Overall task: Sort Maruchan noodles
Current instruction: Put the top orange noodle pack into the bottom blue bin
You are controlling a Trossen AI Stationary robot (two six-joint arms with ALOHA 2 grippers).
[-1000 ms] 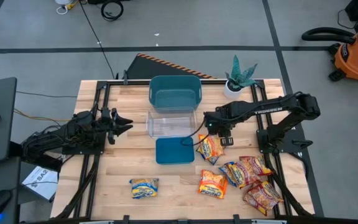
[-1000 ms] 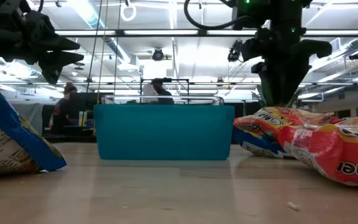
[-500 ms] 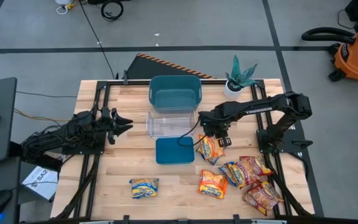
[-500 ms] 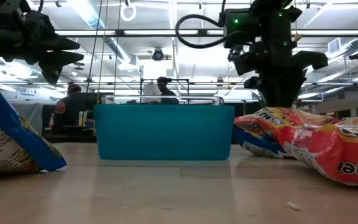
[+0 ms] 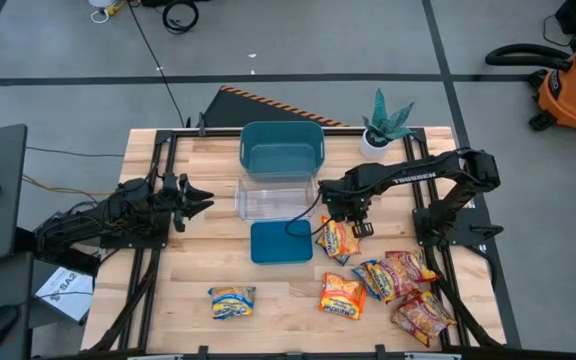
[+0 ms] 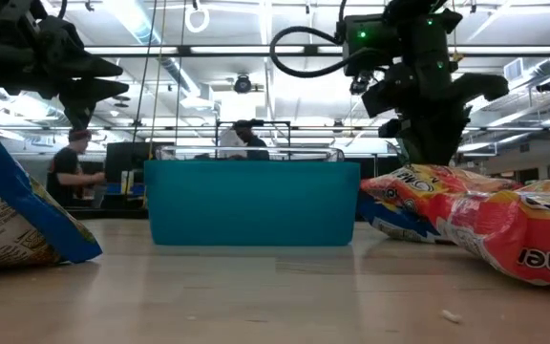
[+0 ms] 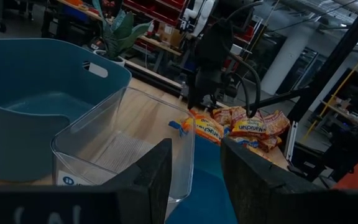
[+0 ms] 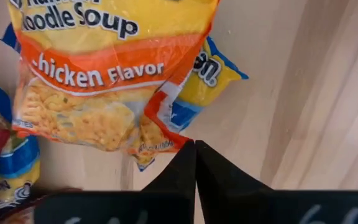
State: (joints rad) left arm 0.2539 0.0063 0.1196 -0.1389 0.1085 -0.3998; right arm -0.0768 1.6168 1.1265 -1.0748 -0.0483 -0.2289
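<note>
An orange chicken-flavor noodle packet (image 8: 104,81) lies flat on the table, overlapping a yellow-and-blue one (image 8: 213,71). My right gripper (image 8: 195,149) is shut, pointing down at the orange packet's far end (image 5: 340,224). More noodle packets lie near the front: a yellow one (image 5: 232,301), an orange one (image 5: 342,296), and blue and red ones (image 5: 408,268) at the right. My left gripper (image 7: 197,171) hovers open at the table's left (image 5: 200,200), touching nothing. My right gripper comes from above with its shut fingertips (image 8: 182,158) right at a corner of the orange packet's crimped edge (image 8: 166,142). Whether they pinch that edge or only stand beside it, I cannot tell. The packet lies flat on the table.
A teal bin (image 5: 282,150) stands at the far middle, a clear bin (image 5: 274,198) in front of it, and a small teal bin (image 5: 281,243) nearer still. A potted plant (image 5: 385,122) sits at the far right. Bare wood lies at the front left.
My right gripper has moved slightly down, staying low over the orange packet's far end. The packets lie where they were.
</note>
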